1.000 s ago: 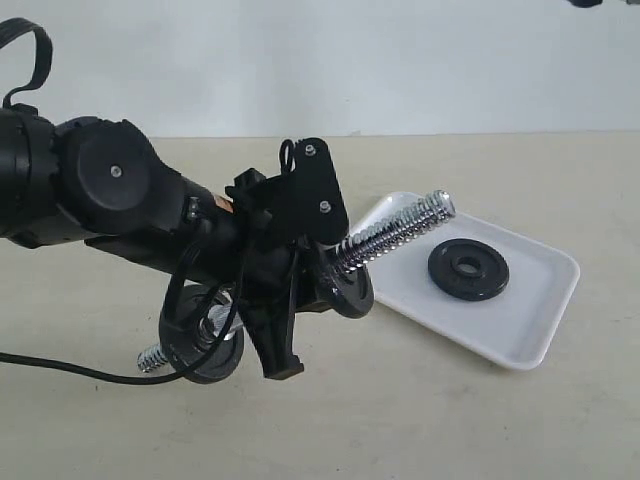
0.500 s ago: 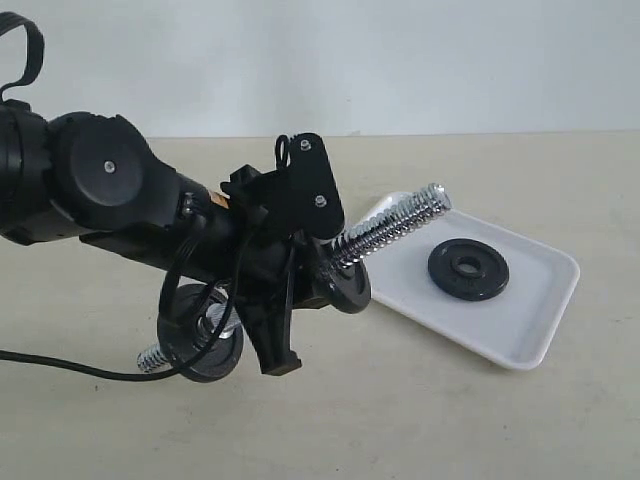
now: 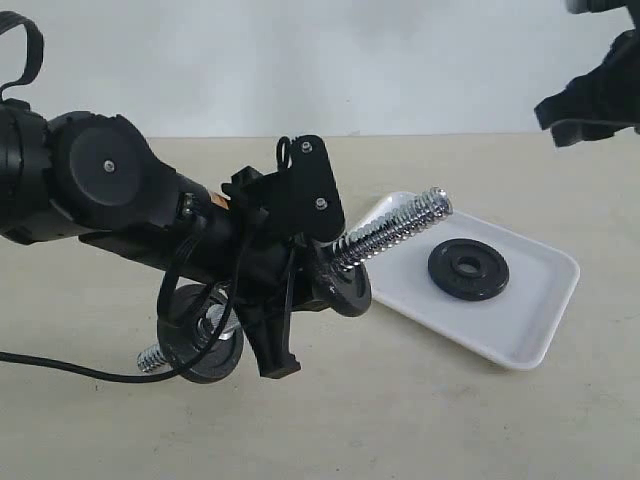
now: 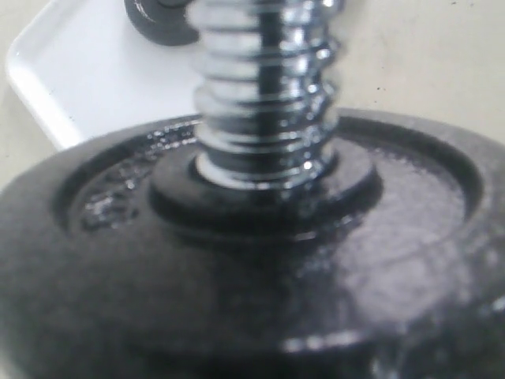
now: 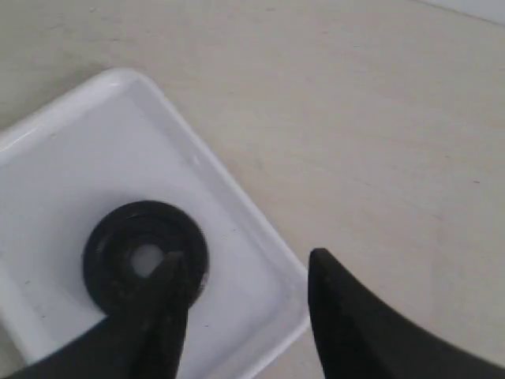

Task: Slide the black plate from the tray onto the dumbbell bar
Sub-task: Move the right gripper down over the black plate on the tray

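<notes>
The left arm (image 3: 110,200) lies low and slanted on the left of the tray (image 3: 520,335), with its wrist aimed at the tray's near corner. The left gripper (image 3: 285,275) is clamped on the bar (image 3: 390,232), though its own wrist view hides the jaws. The right gripper (image 5: 245,260) hangs high over the tray's edge, fingers (image 5: 347,324) spread apart and holding nothing.

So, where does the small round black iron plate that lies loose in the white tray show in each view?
Exterior view: the black plate lies right of the middle, flat in the white plastic tray.
Left wrist view: only a part shows, cut by the picture's edge, beyond the chrome threaded dumbbell bar.
Right wrist view: partly behind one finger of the right gripper.
Shared landmark: the tray.
</notes>
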Tool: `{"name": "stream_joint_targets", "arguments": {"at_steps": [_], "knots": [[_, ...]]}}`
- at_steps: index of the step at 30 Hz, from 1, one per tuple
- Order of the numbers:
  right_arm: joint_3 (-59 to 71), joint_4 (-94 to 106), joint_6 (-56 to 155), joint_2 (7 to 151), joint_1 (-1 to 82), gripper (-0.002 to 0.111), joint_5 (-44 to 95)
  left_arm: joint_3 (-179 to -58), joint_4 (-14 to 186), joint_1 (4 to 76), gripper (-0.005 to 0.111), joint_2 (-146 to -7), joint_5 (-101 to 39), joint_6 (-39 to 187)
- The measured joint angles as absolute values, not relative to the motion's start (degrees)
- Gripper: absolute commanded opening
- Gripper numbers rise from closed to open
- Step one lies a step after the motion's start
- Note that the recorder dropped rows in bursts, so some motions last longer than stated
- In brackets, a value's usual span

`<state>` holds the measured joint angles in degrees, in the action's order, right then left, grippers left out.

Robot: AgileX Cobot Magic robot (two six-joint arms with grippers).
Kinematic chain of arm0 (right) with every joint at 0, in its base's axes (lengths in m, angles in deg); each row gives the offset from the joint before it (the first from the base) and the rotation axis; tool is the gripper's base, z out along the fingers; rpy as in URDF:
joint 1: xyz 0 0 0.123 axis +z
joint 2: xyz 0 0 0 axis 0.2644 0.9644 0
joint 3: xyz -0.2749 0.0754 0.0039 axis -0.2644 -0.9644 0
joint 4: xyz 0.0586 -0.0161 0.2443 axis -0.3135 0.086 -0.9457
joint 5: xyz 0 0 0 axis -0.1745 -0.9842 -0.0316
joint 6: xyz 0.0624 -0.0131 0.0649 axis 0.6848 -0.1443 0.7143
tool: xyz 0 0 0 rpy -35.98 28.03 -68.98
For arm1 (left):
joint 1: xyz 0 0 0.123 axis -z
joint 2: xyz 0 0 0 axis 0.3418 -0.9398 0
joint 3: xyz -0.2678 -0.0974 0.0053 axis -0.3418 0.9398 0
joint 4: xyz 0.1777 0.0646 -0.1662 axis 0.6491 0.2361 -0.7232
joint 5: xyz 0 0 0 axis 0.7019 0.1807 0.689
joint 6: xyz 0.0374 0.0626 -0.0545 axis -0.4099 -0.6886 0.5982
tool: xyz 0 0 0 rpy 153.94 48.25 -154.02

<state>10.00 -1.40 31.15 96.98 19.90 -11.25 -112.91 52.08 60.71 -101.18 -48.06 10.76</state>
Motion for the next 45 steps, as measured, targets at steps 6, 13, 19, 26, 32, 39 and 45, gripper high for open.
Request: {"name": "stream_joint_targets", "arguments": {"at_steps": [6,13,19,26,32,39,45], "knots": [[10.0,-2.6,26.9,99.8,26.7,0.063,-12.1,-112.9,52.1,60.7,0.004,-101.1,-48.1,10.8],[10.0,12.9,40.4,103.8,33.3,0.080,-13.4,-112.9,52.1,60.7,0.004,-101.1,-48.2,10.8],[10.0,17.7,45.4,107.8,33.6,0.080,-15.9,-112.9,52.1,60.7,0.004,-101.1,-48.4,10.7],[10.0,15.0,43.4,113.0,33.6,0.080,-16.0,-112.9,52.3,60.7,0.004,-101.1,-48.8,10.7],[10.0,10.3,34.4,115.6,33.6,0.080,-15.5,-112.9,52.3,60.7,0.004,-101.1,-48.9,10.7],[10.0,9.1,33.0,115.7,33.6,0.080,-9.4,-112.9,52.3,60.7,0.004,-101.1,-49.3,10.4],[10.0,8.8,32.9,115.7,33.6,0.080,-5.2,-112.9,52.3,60.7,0.004,-101.0,-49.3,10.3]]}}
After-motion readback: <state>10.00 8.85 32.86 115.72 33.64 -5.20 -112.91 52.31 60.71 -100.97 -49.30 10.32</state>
